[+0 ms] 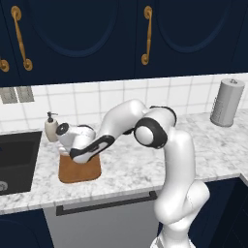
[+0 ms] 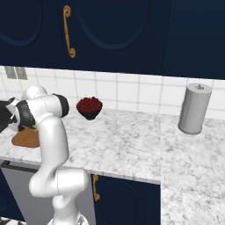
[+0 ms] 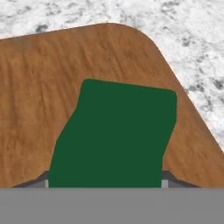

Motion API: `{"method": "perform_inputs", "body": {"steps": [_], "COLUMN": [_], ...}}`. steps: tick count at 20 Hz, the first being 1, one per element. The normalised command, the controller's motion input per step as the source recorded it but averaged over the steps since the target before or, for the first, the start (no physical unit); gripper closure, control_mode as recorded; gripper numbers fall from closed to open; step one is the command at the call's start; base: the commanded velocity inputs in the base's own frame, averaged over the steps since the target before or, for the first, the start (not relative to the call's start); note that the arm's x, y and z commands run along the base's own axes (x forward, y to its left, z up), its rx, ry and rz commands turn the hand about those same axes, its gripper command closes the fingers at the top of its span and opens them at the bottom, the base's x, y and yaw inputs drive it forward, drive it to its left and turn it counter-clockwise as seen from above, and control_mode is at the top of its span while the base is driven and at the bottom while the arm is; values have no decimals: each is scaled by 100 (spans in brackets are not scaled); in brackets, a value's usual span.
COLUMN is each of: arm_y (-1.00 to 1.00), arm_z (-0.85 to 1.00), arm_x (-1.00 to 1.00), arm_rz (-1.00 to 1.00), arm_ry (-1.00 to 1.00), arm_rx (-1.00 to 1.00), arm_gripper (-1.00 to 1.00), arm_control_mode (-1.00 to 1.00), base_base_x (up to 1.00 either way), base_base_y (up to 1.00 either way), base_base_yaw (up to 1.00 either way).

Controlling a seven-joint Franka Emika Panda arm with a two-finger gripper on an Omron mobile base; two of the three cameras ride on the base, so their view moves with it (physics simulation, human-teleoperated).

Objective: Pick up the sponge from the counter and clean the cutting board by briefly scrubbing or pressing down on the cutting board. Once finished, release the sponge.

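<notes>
- The end effector (image 3: 105, 186) is pinching the sponge (image 3: 116, 133): in the hand view its two finger tips show at either side of the green block, closed against its flanks.
- The sponge's green face covers the middle of the hand view, directly over the cutting board (image 3: 39, 96). Whether it presses on the wood or sits just above it cannot be told.
- In the hand view, brown wood shows to the left of the sponge and beyond it. On the right, the board's edge runs diagonally close to the sponge, and a rounded corner curves off at the upper right.
- Past that edge and corner lies the white marble bench (image 3: 192, 52), with bare surface next to the board.
- In the left base view the hand hangs low over the cutting board (image 1: 80, 172), and the forearm hides much of the board's far half.
- A soap bottle (image 1: 51, 127) stands on the bench just behind the board's far left corner, near the hand.
- The dark sink basin (image 1: 17, 160) lies just beside the board's left edge, with a narrow strip of bench between.
- To the board's right the bench (image 1: 126, 169) runs open up to the arm's base. A grey canister (image 1: 227, 102) stands well apart near the wall.
- In the right base view a bowl of red fruit (image 2: 89, 107) sits by the tiled wall, to the right of the board (image 2: 26, 139).
</notes>
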Motion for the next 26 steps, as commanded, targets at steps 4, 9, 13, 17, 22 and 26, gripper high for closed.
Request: {"method": "perform_inputs", "body": {"steps": [4,9,13,17,22,26], "arm_y": [31,29,17,7,-4,-20], "arm_z": [-35,-40,-30,-26,-18,-24], "arm_x": [-99,-99,-66,-22,50,81], "arm_rz": [6,8,7,3,0,0], "arm_ry": [3,1,4,4,-7,-8], "arm_rx": [-1,-1,0,-1,-5,-7], "arm_gripper": [100,100,100,100,100,100], "arm_control_mode": [-100,-100,-100,-100,-100,-100], "base_base_x": [0,0,0,0,0,0], "base_base_y": [0,0,0,0,0,0], "base_base_yaw": [0,0,0,0,0,0]}}
